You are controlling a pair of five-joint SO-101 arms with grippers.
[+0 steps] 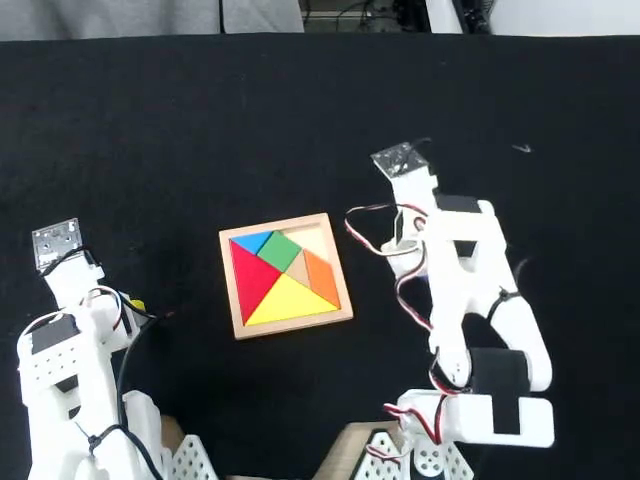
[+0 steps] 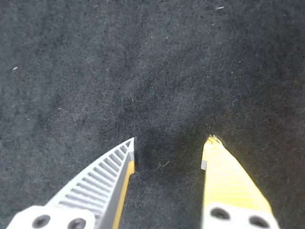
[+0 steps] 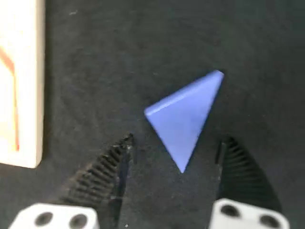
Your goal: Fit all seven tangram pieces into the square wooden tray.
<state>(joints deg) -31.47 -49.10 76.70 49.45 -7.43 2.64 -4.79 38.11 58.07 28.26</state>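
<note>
Blue triangle [image 3: 183, 117] lies flat on the table, off the square tray's [image 3: 28, 95] rim, on the right arm's side.
The right gripper [image 3: 177, 140] straddles it, spread wide, probably to pinch it. Its long edge runs roughly along the gripper's reach, with a sharp corner pointing back between the fingers. The left gripper [image 2: 171, 139] is also wide and holds nothing.

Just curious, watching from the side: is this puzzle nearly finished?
Nearly. Six pieces lie in the wooden tray, one corner bare. The right gripper is open, fingers either side of the last blue triangle on the cloth; grasping and placing it are left.
</note>
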